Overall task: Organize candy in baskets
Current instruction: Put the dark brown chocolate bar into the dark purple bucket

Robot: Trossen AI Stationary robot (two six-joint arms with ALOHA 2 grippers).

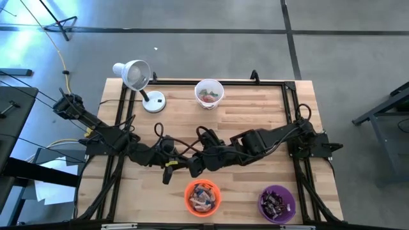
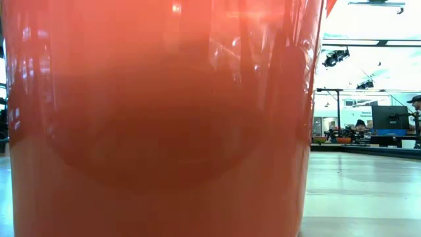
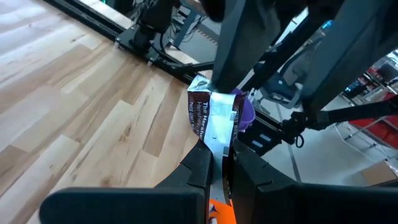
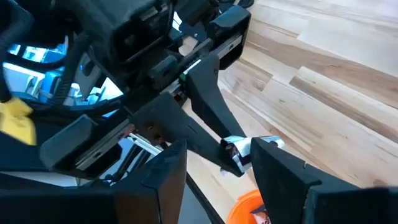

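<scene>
Above the middle of the tabletop (image 1: 255, 115), I keep my left claw (image 3: 217, 163) clenched on the candy (image 3: 214, 118) while the released right claw (image 4: 217, 165) lines up squarely for a handover.

The orange basket (image 2: 158, 118) sits right against the low camera, blurry and glowing, with white shine near its top; the room beside it is bright

Two black jointed arms (image 1: 255, 142) with looping black cables; a yellow tag (image 1: 170, 163) on the left one; blocky, wedge-shaped matte-black fingers (image 4: 163, 180).
</scene>
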